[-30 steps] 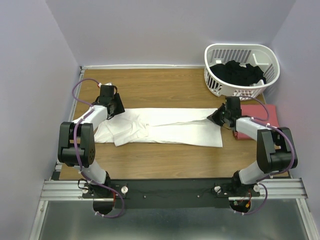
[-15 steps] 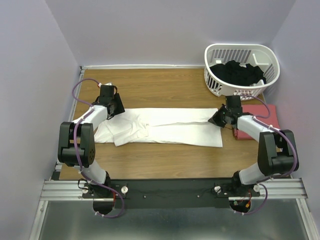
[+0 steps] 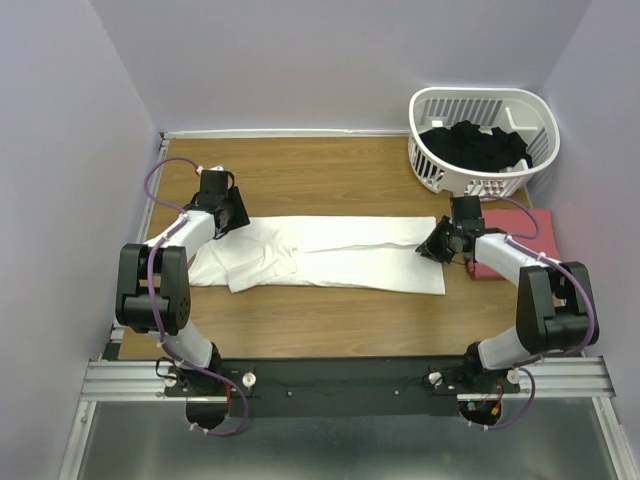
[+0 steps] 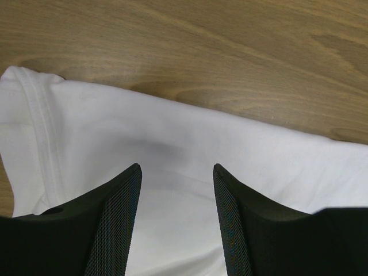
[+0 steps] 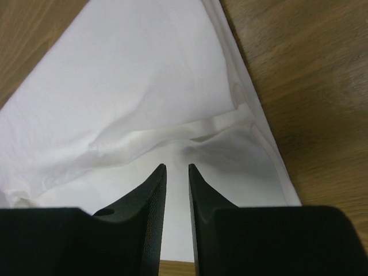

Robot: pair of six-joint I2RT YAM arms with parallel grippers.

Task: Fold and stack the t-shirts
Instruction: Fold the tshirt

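A white t-shirt (image 3: 330, 250) lies folded into a long strip across the wooden table (image 3: 320, 175). My left gripper (image 3: 232, 215) hovers over its left end, open, with cloth below the jaws (image 4: 175, 167) and the hemmed sleeve (image 4: 40, 121) to the left. At the strip's right end my right gripper (image 3: 430, 245) is low over the shirt (image 5: 144, 86). Its jaws (image 5: 177, 167) stand slightly apart and hold nothing, with a raised fold just ahead of them. A salmon-red t-shirt (image 3: 520, 225) lies folded at the right, partly under the right arm.
A white slatted basket (image 3: 480, 93) holding dark clothes (image 3: 475, 145) stands at the back right corner. Bare wood (image 4: 230, 46) shows beyond the shirt's far edge and to the right of its end (image 5: 310, 86). Walls close in the table on three sides.
The right gripper's jaws have parted from shut to a narrow gap, letting go of the shirt's right end, and that arm has shifted slightly nearer. The left arm has not moved.
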